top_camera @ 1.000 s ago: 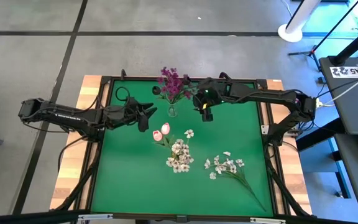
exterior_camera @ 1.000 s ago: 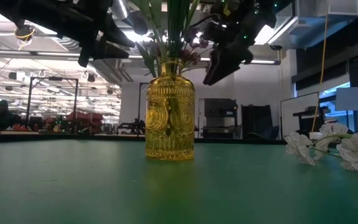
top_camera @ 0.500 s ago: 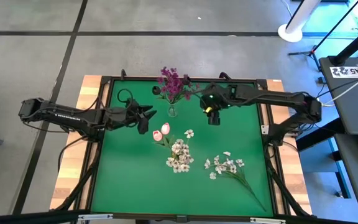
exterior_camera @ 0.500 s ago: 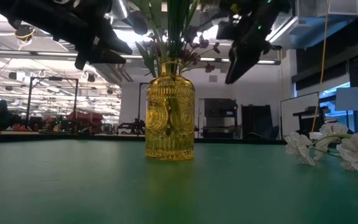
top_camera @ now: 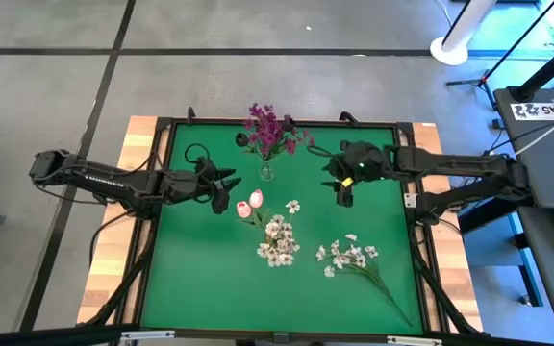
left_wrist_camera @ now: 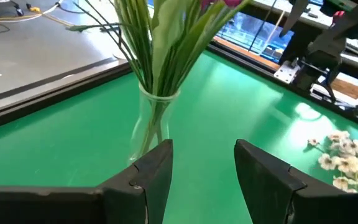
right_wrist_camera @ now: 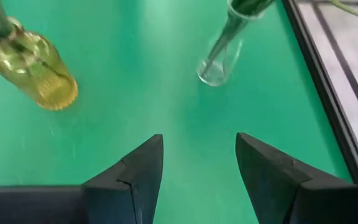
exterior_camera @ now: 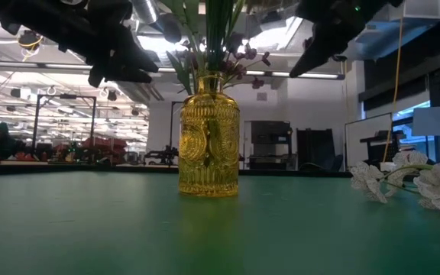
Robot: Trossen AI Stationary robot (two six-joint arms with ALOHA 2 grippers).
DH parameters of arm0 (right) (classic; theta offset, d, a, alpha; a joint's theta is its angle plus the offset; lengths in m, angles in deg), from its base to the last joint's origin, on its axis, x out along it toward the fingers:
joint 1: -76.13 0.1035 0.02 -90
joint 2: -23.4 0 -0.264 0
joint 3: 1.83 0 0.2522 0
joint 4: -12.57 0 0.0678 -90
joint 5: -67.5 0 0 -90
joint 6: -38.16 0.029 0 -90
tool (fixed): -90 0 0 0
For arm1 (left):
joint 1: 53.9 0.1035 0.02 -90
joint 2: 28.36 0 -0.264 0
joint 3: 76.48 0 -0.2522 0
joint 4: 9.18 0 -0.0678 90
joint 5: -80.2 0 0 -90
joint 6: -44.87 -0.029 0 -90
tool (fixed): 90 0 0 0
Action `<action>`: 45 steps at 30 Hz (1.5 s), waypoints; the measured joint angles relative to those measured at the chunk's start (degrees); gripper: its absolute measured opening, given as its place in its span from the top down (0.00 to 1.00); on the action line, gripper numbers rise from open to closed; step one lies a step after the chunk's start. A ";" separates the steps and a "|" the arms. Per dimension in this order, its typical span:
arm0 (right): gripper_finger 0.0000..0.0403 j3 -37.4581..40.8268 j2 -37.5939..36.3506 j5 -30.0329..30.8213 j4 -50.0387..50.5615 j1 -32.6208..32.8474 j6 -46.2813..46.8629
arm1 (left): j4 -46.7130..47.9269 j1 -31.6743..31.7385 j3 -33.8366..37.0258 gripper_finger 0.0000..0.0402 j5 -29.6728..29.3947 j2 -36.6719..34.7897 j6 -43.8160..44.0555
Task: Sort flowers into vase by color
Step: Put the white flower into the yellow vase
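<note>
Magenta-purple flowers (top_camera: 269, 128) stand in a clear glass vase (left_wrist_camera: 151, 118) near the table's far edge. Pink tulip buds (top_camera: 249, 203) stand by their stems in a yellow glass vase (exterior_camera: 208, 136), also seen in the right wrist view (right_wrist_camera: 36, 67). One spray of white blossoms (top_camera: 277, 240) (top_camera: 348, 256) lies flat on the green mat; another stands in the yellow vase. My left gripper (top_camera: 221, 188) hovers open just left of the clear vase, fingers (left_wrist_camera: 148, 171) pointing at it. My right gripper (top_camera: 342, 193) hovers open to the vases' right, above bare mat (right_wrist_camera: 199, 163).
A raised black frame (top_camera: 407, 192) borders the green mat. Bare mat (top_camera: 190, 279) lies near-left and between the right gripper and the vases. The white sprays take up the middle and near-right. The room beyond the far edge shows in the low view.
My right gripper has drawn back from beside the purple flowers toward the table's right and slightly toward the near edge, staying open. My left gripper has shifted a little toward the near edge. The flowers and vases have stayed put.
</note>
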 joint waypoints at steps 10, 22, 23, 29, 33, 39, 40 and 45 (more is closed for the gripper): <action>0.50 10.79 -4.34 0.68 -17.37 0.15 0.78 | -1.51 1.46 0.00 0.58 -0.32 0.00 -7.63; 0.50 11.26 -9.13 -2.95 -18.70 1.31 5.05 | -2.65 3.19 0.00 0.58 2.81 0.02 -2.91; 0.50 11.98 -9.91 -3.04 -19.12 2.22 5.16 | -2.73 2.80 0.00 0.58 3.62 0.08 -2.90; 0.50 17.58 -14.23 2.16 -23.99 7.36 7.80 | -3.74 -1.07 0.00 0.58 4.04 1.01 -4.15; 0.50 21.57 -16.23 3.77 -27.06 10.39 12.17 | -4.14 -4.02 0.00 0.58 3.44 1.01 -4.56; 0.50 25.31 -16.45 4.17 -20.71 14.61 20.66 | -5.17 -7.81 0.00 0.58 2.56 1.03 -4.74; 0.50 25.87 -16.33 4.19 -19.97 15.58 21.96 | -5.18 -8.31 0.00 0.58 2.56 1.03 -4.86; 0.50 27.30 -16.33 4.14 -16.81 20.42 28.78 | -11.05 -9.73 1.80 0.58 2.03 2.81 -6.14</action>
